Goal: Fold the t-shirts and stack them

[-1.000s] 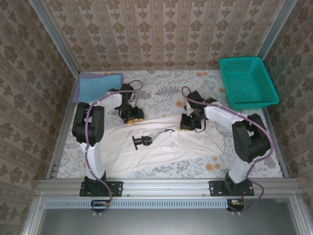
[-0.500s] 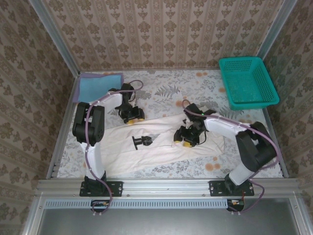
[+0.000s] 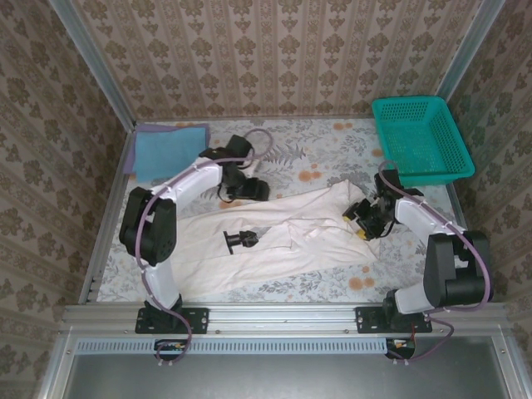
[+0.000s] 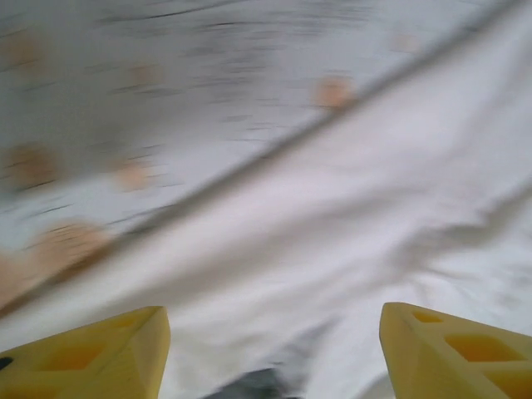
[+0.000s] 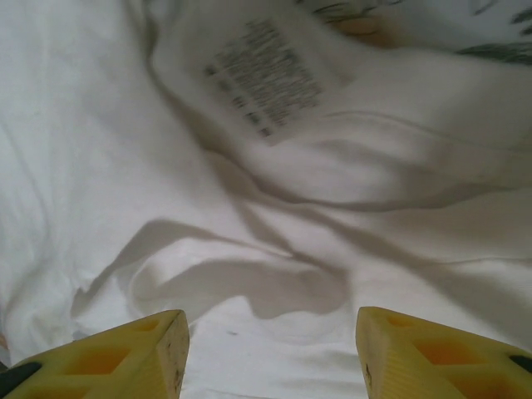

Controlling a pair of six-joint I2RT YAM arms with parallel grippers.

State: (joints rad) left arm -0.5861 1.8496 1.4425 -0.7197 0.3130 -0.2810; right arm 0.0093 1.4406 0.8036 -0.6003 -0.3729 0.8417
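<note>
The off-white t-shirt (image 3: 291, 245) lies spread and rumpled across the middle of the table, its small black chest print (image 3: 239, 241) facing up. The light blue t-shirt (image 3: 169, 150) lies flat at the back left corner. My left gripper (image 3: 249, 190) hovers open over the white shirt's back edge; in the blurred left wrist view its yellow fingertips (image 4: 91, 353) stand wide apart above white cloth (image 4: 332, 208). My right gripper (image 3: 359, 221) is open over the shirt's right end, where a printed care label (image 5: 266, 79) and folds of cloth (image 5: 166, 166) show beyond its fingertips (image 5: 440, 357).
A teal mesh basket (image 3: 420, 137) stands at the back right corner. The floral tablecloth (image 3: 316, 150) shows behind the white shirt. Metal rails (image 3: 108, 208) border the table's left, right and near sides.
My left gripper has slid right along the white shirt's back edge. My right gripper has swung from the shirt's middle out to its right end, and the cloth there has shifted.
</note>
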